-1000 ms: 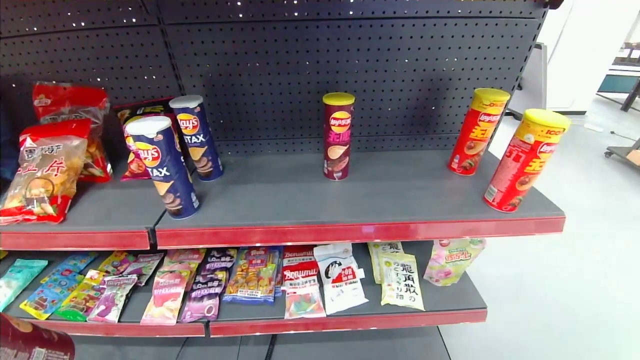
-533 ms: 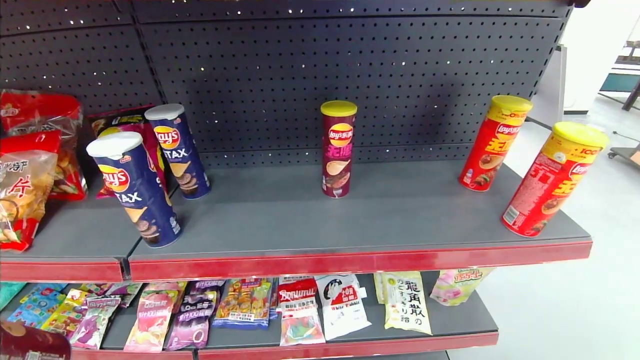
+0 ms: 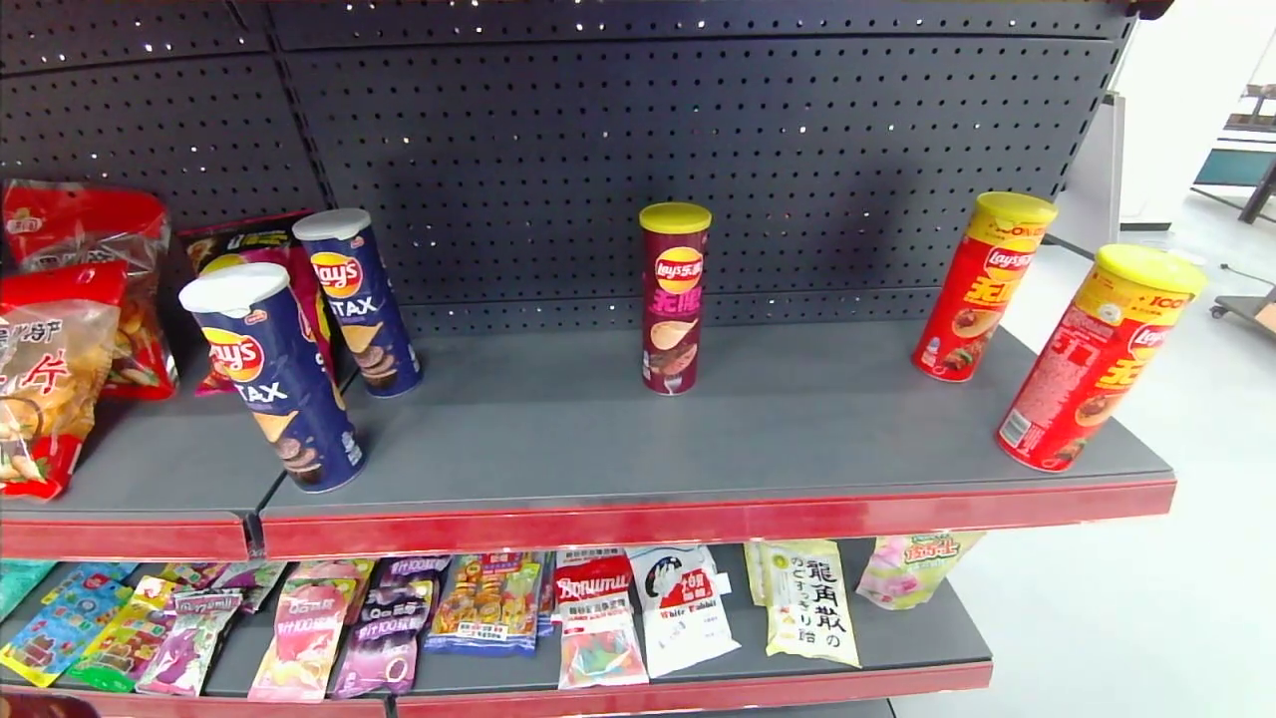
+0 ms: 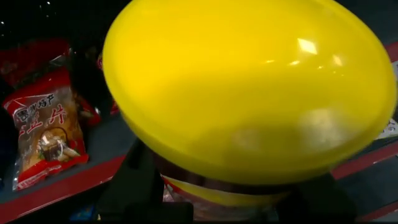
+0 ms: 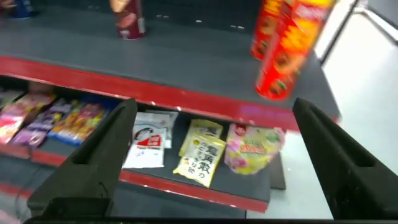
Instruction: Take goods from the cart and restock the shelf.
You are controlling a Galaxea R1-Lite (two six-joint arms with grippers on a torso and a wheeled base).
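Observation:
My left gripper is shut on a chip can with a yellow lid and a dark red body. Its dark fingers flank the can just under the lid. A sliver of that can peeks in at the head view's lower left corner. On the upper shelf stand two blue cans, one dark red can in the middle, and two red cans at the right end. My right gripper is open and holds nothing, hanging in front of the shelf's right part, below the red cans.
Red snack bags fill the upper shelf's left end. Candy packets line the lower shelf. Bare shelf board lies on both sides of the dark red can. Open floor lies to the right of the shelf.
The head camera shifted, so the whole shelf sits lower and looks larger. The held can at the lower left has sunk almost out of the picture.

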